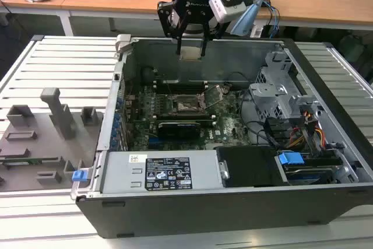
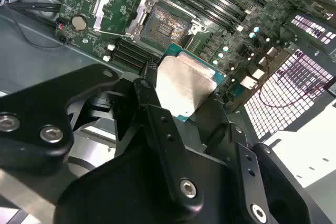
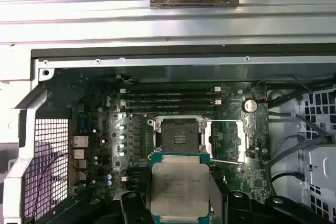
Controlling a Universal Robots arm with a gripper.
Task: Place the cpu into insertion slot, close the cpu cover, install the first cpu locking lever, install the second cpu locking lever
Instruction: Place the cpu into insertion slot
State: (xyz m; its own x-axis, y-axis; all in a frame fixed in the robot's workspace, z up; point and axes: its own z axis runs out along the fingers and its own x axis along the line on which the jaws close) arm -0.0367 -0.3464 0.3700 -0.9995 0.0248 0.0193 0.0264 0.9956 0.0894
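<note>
My gripper (image 1: pixel 191 46) hangs above the back of the open computer case, shut on the cpu (image 1: pixel 190 54), a flat square chip with a pale metal top. In both wrist views the cpu (image 2: pixel 184 83) (image 3: pixel 179 188) sits level between the black fingers (image 2: pixel 151 95) (image 3: pixel 129 203). Well below it, on the green motherboard, lies the insertion slot (image 1: pixel 186 104) (image 2: pixel 165 24) (image 3: pixel 178 135), dark, square and bare. The cpu cover (image 1: pixel 218 94) (image 2: pixel 117 4) (image 3: pixel 226 141), a thin silvery frame, is swung open to the side of the slot.
The case wall (image 1: pixel 125 80) surrounds the board. A labelled power supply (image 1: pixel 166 173) lies at the front, a metal drive cage (image 1: pixel 285 94) at the exterior view's right. A black expansion card (image 1: pixel 180 127) stands near the slot, long memory slots (image 3: pixel 170 98) beside it. A grey fixture tray (image 1: pixel 46 138) lies outside.
</note>
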